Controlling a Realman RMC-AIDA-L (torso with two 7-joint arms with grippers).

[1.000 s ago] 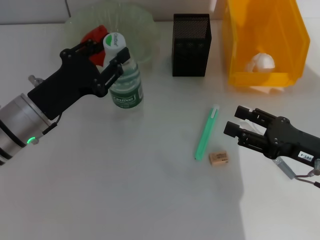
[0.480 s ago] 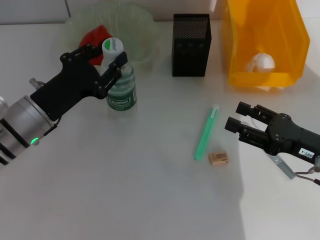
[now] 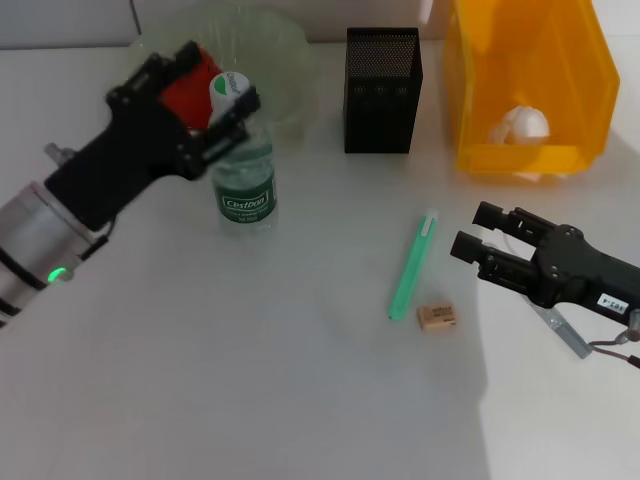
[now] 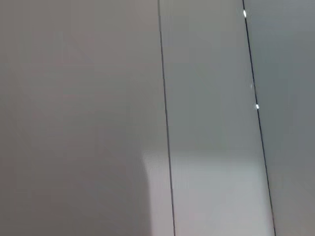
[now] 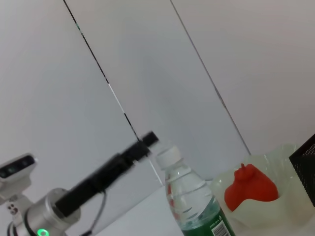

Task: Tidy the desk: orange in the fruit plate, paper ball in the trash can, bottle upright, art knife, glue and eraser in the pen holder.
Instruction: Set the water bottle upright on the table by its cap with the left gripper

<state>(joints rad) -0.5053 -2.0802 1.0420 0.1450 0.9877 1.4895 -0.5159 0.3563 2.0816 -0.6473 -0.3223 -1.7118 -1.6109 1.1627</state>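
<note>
The bottle (image 3: 243, 175) stands upright in front of the fruit plate (image 3: 290, 60); it also shows in the right wrist view (image 5: 192, 201). My left gripper (image 3: 217, 78) is open at the level of its white cap, one finger (image 5: 147, 139) just beside the cap and not touching. The orange (image 3: 185, 85) lies in the fruit plate. The paper ball (image 3: 522, 125) lies in the trash can (image 3: 580, 60). A green art knife (image 3: 413, 262) and the eraser (image 3: 438, 317) lie on the table. My right gripper (image 3: 470, 230) is open just right of them. No glue is in view.
The pen holder (image 3: 382, 90) stands between the fruit plate and the trash can at the back. The left wrist view shows only grey wall panels. The table's front half is bare white surface.
My left gripper has opened and let go of the bottle. The bottle now stands upright on its own. The right arm has barely moved.
</note>
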